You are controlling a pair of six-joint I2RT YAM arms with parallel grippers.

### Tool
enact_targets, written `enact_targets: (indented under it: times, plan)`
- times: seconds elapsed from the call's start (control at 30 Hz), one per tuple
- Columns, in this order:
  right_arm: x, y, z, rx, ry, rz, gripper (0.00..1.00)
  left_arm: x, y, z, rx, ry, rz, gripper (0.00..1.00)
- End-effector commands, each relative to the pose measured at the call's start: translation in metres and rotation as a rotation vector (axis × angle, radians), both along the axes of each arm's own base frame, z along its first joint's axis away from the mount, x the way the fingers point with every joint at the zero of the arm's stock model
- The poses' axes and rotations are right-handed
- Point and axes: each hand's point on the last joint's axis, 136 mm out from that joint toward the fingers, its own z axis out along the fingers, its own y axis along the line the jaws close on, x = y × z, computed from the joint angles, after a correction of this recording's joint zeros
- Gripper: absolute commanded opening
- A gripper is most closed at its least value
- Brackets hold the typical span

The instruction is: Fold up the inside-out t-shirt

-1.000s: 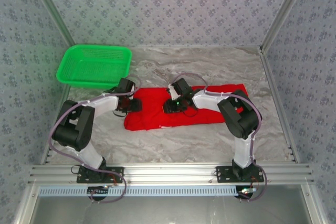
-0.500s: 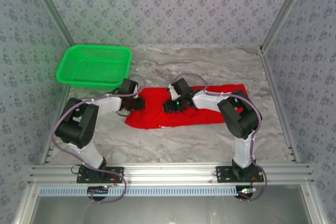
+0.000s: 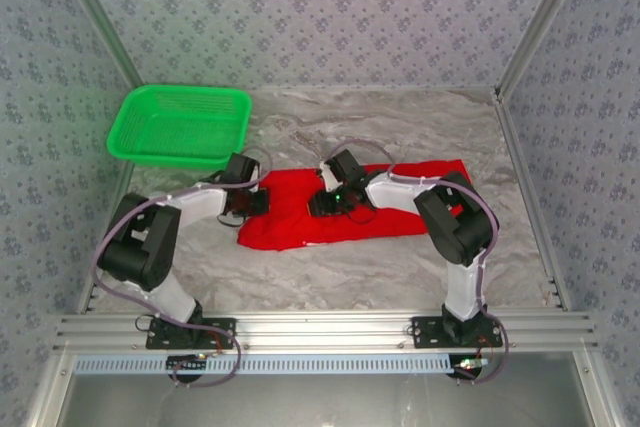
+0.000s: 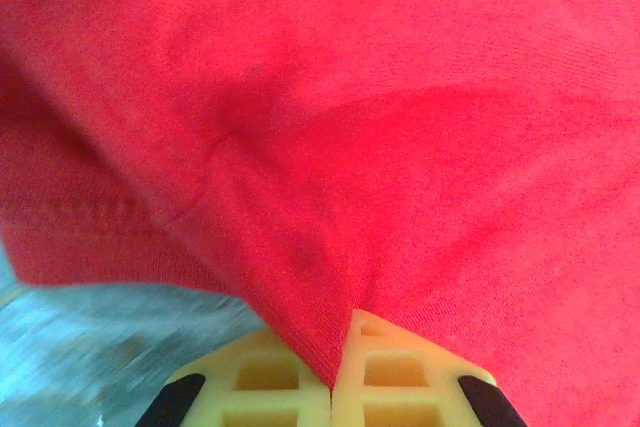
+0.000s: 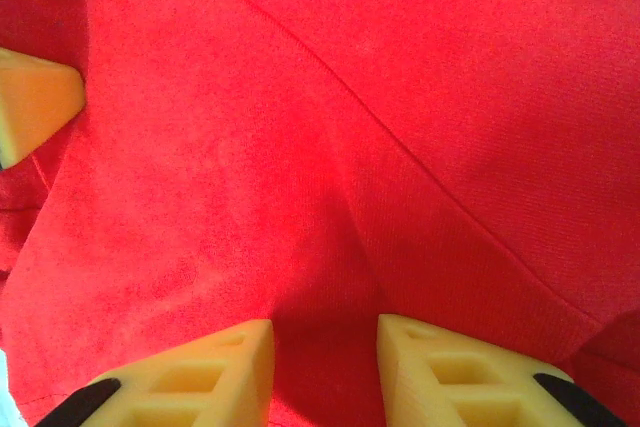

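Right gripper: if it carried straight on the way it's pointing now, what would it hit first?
The red t-shirt. In the right wrist view the right gripper points into the cloth, just beyond its parted fingers; depth is unclear, so it may be touching.

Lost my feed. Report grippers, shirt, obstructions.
Left gripper shut on shirt. Right gripper open, over shirt. Basket far left, clear of it.

Left end effector (image 4: 338,357) pinched closed, right end effector (image 5: 325,347) parted.
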Motion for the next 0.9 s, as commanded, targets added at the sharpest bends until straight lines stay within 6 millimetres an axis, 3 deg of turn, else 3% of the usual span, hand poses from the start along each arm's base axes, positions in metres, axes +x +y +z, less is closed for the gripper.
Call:
enact_targets:
  times: [0.0, 0.17, 0.43, 0.63, 0.73, 0.87]
  plan:
    - [-0.02, 0.002, 0.01, 0.025, 0.058, 0.021, 0.36, -0.032, 0.033, -0.005, 0.084, 0.083, 0.06, 0.0]
    - [-0.022, 0.004, 0.04, 0.076, 0.042, 0.042, 0.38, -0.051, 0.052, 0.003, 0.088, 0.105, 0.137, 0.0]
    - [-0.009, -0.06, 0.043, -0.103, 0.019, -0.017, 0.4, -0.083, 0.082, 0.011, 0.097, 0.137, 0.263, 0.0]
    - [0.009, -0.111, 0.026, -0.259, 0.046, -0.13, 0.4, -0.073, 0.106, 0.035, 0.074, 0.056, 0.379, 0.0]
    - [0.004, -0.125, 0.006, -0.327, 0.1, -0.154, 0.39, -0.061, 0.108, 0.042, 0.069, 0.036, 0.389, 0.0]
    - [-0.009, -0.136, -0.004, -0.365, 0.127, -0.154, 0.38, -0.05, 0.109, 0.046, 0.077, 0.036, 0.384, 0.0]
